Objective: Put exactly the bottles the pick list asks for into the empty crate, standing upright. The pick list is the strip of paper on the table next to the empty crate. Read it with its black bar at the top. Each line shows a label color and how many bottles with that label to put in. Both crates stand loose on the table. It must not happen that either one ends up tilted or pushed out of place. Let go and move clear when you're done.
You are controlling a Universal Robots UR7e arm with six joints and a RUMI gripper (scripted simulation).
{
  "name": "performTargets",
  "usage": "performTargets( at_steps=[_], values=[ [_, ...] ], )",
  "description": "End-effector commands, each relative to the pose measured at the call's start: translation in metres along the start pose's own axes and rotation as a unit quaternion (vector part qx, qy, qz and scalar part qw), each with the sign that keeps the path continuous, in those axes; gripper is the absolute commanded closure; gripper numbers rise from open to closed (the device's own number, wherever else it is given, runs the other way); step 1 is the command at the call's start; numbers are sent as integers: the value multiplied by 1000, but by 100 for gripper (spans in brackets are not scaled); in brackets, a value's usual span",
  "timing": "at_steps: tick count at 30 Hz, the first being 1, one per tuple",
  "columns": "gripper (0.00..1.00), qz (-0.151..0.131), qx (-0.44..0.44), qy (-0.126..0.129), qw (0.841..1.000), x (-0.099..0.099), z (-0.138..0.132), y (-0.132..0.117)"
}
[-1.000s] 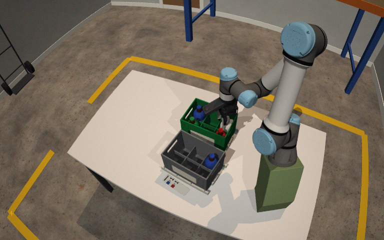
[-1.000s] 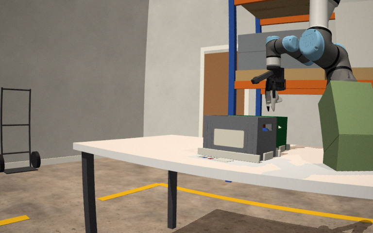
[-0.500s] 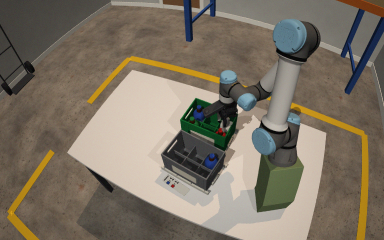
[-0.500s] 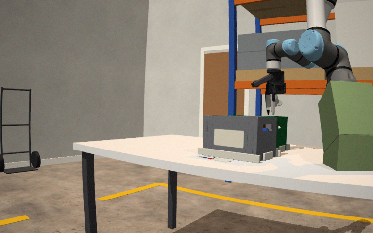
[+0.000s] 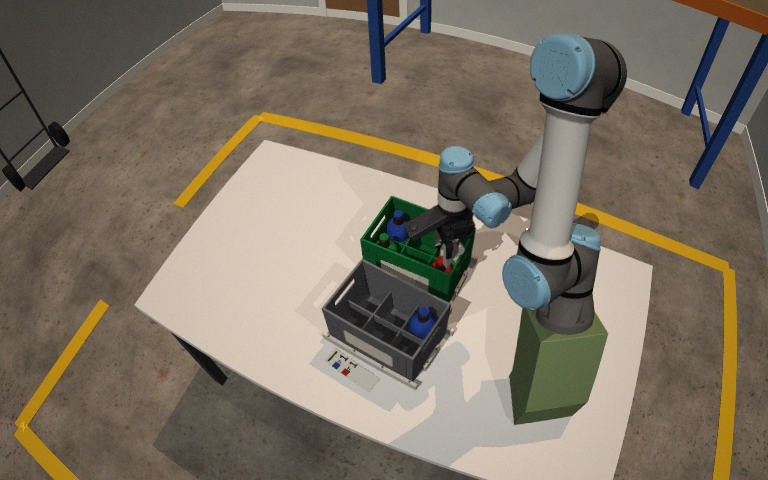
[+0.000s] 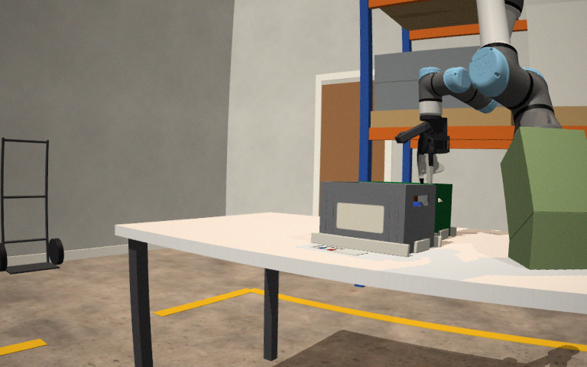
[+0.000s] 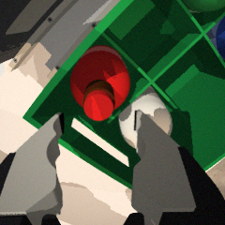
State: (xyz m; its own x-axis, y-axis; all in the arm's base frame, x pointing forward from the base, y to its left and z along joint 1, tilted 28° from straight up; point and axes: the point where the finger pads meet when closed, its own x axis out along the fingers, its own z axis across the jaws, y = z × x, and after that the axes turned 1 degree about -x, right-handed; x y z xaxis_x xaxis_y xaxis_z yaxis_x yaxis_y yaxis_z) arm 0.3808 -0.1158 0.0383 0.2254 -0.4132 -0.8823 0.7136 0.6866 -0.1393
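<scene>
The pick list shows a blue and a red square; each number looks like 1, but is tiny. The grey crate holds one upright blue bottle in a right-hand compartment. The green crate behind it holds a red bottle, a white one, a blue one and a green one. My gripper is partly open and empty, fingertips at about rim height, either side of the red cap in the wrist view, one over the white bottle.
Low pale rails run beside the crates on the white table. The crates stand close together. The green pedestal of my arm stands to their right.
</scene>
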Motion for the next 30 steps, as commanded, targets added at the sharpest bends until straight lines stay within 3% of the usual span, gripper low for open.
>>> performTargets(
  at_steps=[1, 17, 30],
  values=[
    [62, 0, 0, -1, 1000, 10, 0, 0],
    [62, 0, 0, -1, 1000, 28, 0, 0],
    [62, 1, 0, -3, 1000, 26, 2, 1]
  ],
)
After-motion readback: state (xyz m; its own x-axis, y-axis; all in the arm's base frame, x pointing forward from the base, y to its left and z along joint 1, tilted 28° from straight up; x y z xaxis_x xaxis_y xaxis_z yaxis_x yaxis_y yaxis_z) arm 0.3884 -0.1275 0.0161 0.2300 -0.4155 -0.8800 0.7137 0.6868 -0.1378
